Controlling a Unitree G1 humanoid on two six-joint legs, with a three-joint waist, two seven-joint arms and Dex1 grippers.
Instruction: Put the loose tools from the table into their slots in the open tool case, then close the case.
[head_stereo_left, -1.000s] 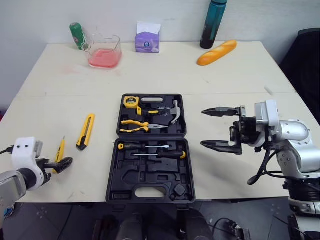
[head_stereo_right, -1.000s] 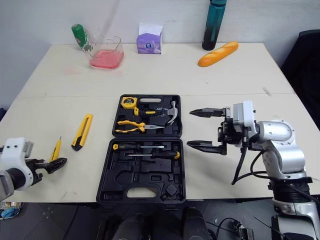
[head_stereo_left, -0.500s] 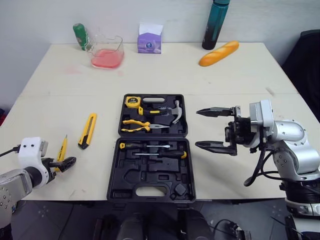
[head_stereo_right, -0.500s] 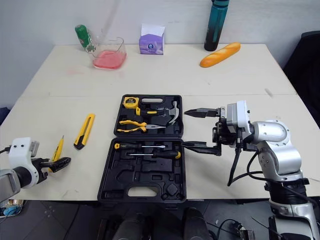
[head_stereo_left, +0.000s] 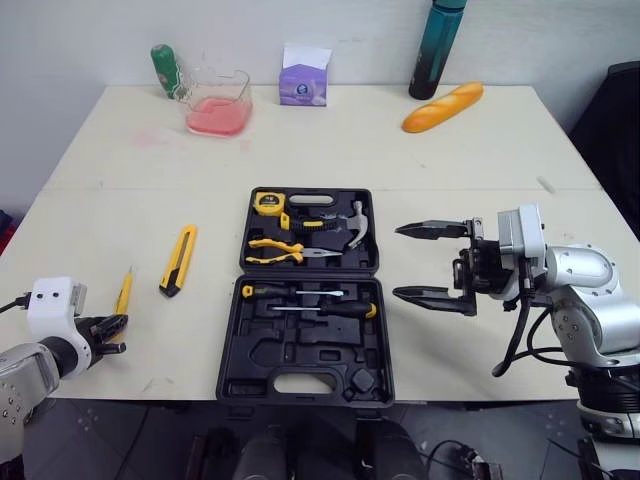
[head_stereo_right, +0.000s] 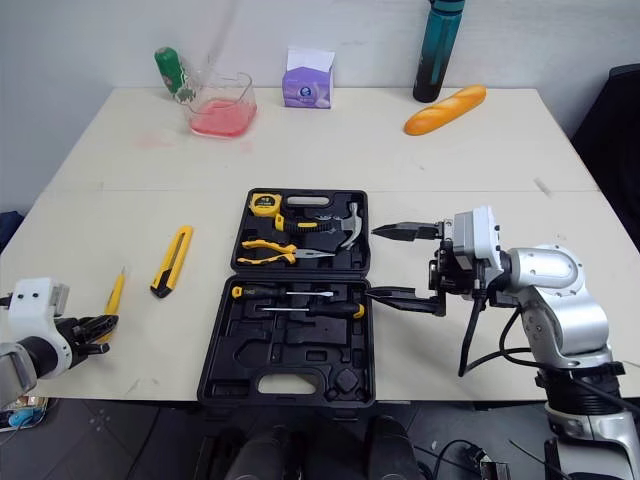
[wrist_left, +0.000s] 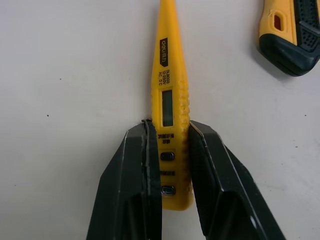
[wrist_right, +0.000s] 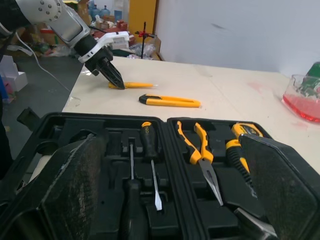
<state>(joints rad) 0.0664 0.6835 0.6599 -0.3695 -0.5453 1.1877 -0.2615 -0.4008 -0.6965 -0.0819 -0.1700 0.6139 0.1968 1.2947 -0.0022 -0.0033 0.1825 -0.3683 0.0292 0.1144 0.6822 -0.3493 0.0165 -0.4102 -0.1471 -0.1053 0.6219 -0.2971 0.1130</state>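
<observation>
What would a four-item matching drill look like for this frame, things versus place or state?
1 tester pen
2 utility knife
3 pliers
4 right gripper

A open, to the right of the tool case
B in the case, next to the hammer
C clamped by the left gripper
D loose on the table, left of the case

Pairs: 1-C, 2-D, 3-B, 4-A

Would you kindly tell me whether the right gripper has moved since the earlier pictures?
Yes. The right gripper has moved toward the robot's left, narrowing the gap to the right edge of the tool case.
</observation>
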